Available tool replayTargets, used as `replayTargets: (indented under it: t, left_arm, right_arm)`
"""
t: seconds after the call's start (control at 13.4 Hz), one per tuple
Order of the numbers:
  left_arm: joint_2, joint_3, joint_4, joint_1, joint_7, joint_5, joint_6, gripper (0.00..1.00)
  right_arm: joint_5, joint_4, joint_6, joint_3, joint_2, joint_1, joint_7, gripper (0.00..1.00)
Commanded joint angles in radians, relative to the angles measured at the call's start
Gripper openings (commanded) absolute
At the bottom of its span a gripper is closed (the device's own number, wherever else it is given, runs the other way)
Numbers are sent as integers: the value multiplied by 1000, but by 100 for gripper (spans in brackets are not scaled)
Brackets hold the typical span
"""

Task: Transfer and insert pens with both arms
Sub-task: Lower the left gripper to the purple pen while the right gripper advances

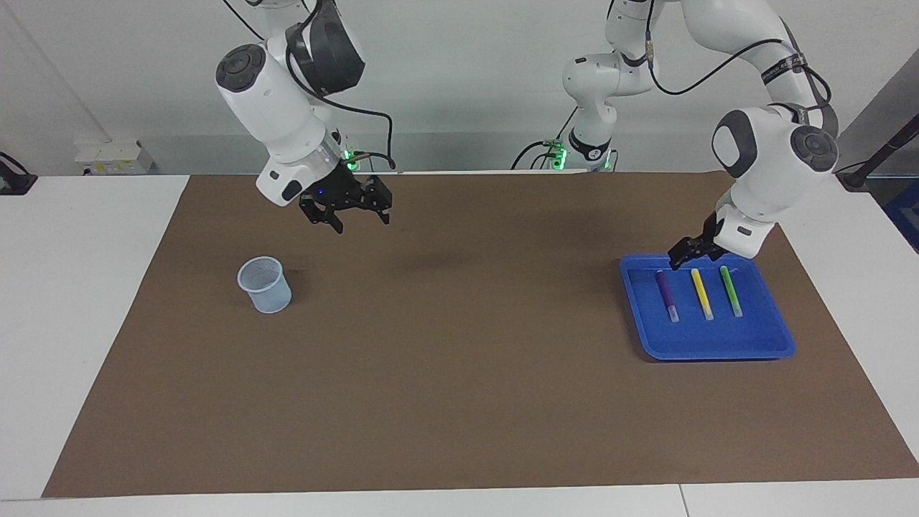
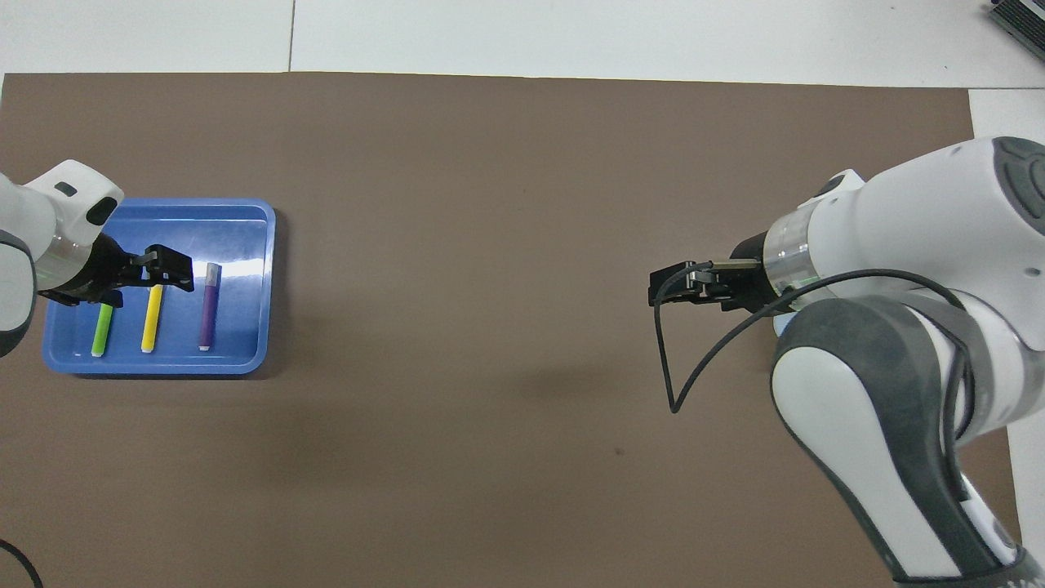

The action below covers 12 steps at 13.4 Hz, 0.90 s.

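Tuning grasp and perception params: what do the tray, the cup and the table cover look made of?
Blue tray: looks like moulded plastic, glossy; a bright glare streak shows on its floor in the overhead view.
Cup: probably thin translucent plastic, pale bluish; its inside looks finely textured, possibly mesh, hard to tell.
Brown table cover: matte, no glare, flat with straight cut edges; paper or thin card is likely, though it could be felt.
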Motion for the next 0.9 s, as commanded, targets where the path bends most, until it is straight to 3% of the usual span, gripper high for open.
replayTargets:
  t: [0.0,0.52,0.82]
  left_arm:
    - [36,-7,-24,9,7,7,65,100]
    - [144,-7,-26,9,41,7,191,99]
    - [155,-7,-55,11,46,7,212,95]
  right_arm:
    - [112,2,58,1,14,18,148,100]
    - [177,-4,199,1,47,113,260,100]
    - [179,-7,215,1,51,122,288,100]
